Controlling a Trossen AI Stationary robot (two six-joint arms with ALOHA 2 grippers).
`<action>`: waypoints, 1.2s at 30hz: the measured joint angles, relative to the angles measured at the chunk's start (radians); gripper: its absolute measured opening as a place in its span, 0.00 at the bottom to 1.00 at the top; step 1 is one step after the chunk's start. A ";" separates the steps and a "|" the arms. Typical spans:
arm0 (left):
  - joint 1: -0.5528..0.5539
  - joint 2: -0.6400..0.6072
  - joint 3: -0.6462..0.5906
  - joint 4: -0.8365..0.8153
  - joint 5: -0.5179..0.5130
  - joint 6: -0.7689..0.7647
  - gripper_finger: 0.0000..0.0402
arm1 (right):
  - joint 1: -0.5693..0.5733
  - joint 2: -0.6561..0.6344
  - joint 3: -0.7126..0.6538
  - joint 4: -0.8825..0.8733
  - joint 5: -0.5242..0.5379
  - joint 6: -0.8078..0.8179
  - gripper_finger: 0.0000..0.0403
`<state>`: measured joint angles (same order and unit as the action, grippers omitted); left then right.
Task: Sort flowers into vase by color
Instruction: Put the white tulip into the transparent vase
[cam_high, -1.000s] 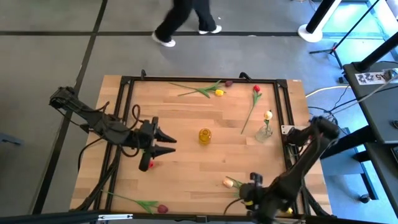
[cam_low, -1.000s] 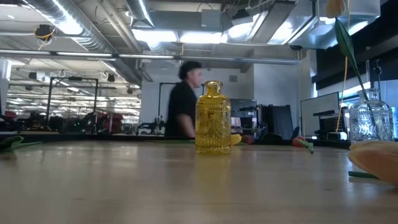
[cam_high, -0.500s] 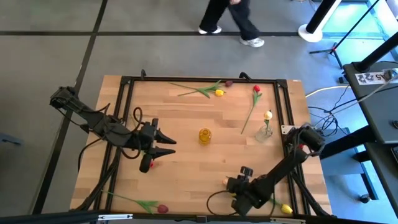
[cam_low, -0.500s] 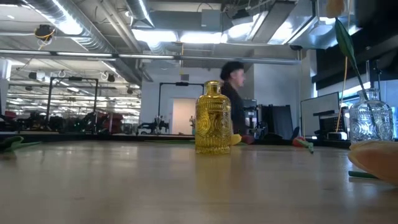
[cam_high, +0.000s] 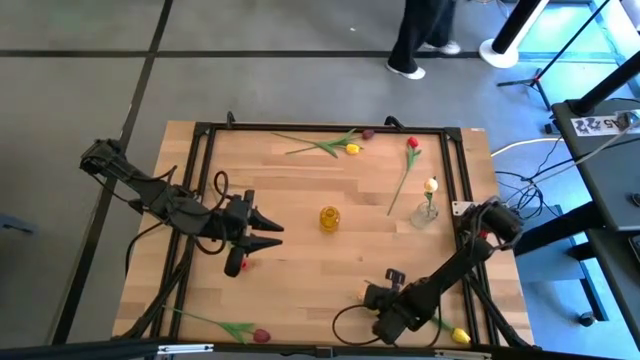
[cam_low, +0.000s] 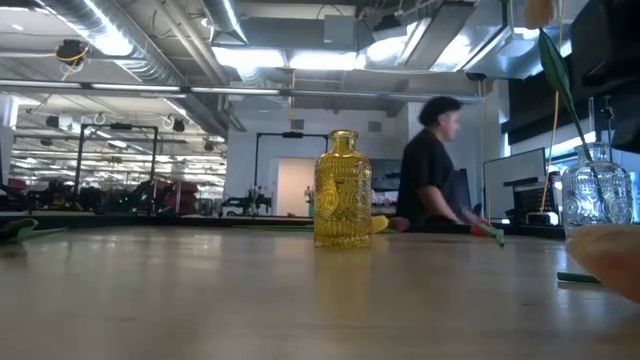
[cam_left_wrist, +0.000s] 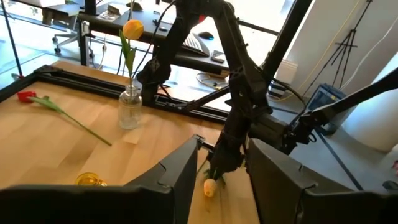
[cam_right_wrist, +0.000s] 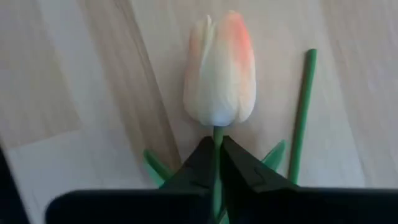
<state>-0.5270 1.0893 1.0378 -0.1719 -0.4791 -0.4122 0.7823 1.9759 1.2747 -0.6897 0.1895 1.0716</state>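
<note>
My right gripper (cam_right_wrist: 216, 149) is low near the table's near edge (cam_high: 378, 296), shut on a cream tulip with a pink blush (cam_right_wrist: 219, 71). My left gripper (cam_high: 270, 228) hangs open left of the yellow vase (cam_high: 329, 218), touching nothing. The clear vase (cam_high: 427, 211) holds a cream tulip (cam_high: 431, 185) upright by its stem. A red tulip (cam_high: 411, 146), a yellow one (cam_high: 352, 149) and a maroon one (cam_high: 368, 133) lie flat near the far edge. Another maroon tulip (cam_high: 261, 335) lies at the near edge. My right gripper pinches the cream tulip's stem just below the head (cam_right_wrist: 216, 138) between its two fingertips (cam_right_wrist: 200, 158). It comes in low from the table's right, the head sticking out ahead of the tips. The tulip looks to lie on the tabletop, with its leaves (cam_right_wrist: 155, 167) spread on the wood.
A loose green stem (cam_right_wrist: 303, 112) lies right beside the held tulip. A yellow tulip (cam_high: 460, 337) sits on the table at its near right corner. A black frame (cam_high: 330, 128) rims the table. A person (cam_high: 425, 35) walks past the far side. Bare wood lies between the vases and the near edge.
My right arm has moved down, bringing its gripper to the cream tulip, then closed it on the stem. The person behind the far edge has walked from left to right.
</note>
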 joint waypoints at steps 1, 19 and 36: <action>0.000 0.000 0.000 0.000 0.000 0.001 0.33 | -0.005 -0.003 0.011 -0.006 -0.004 -0.006 0.02; -0.003 -0.001 0.000 0.074 -0.030 0.028 0.18 | -0.024 -0.754 0.171 -0.046 0.750 -0.483 0.01; 0.090 0.168 0.000 0.543 -0.060 0.082 0.18 | -0.024 -1.310 0.158 0.066 0.356 -1.236 0.01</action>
<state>-0.4372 1.2569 1.0378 0.3716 -0.5387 -0.3305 0.7586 0.6655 1.4322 -0.6241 0.5459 -0.1648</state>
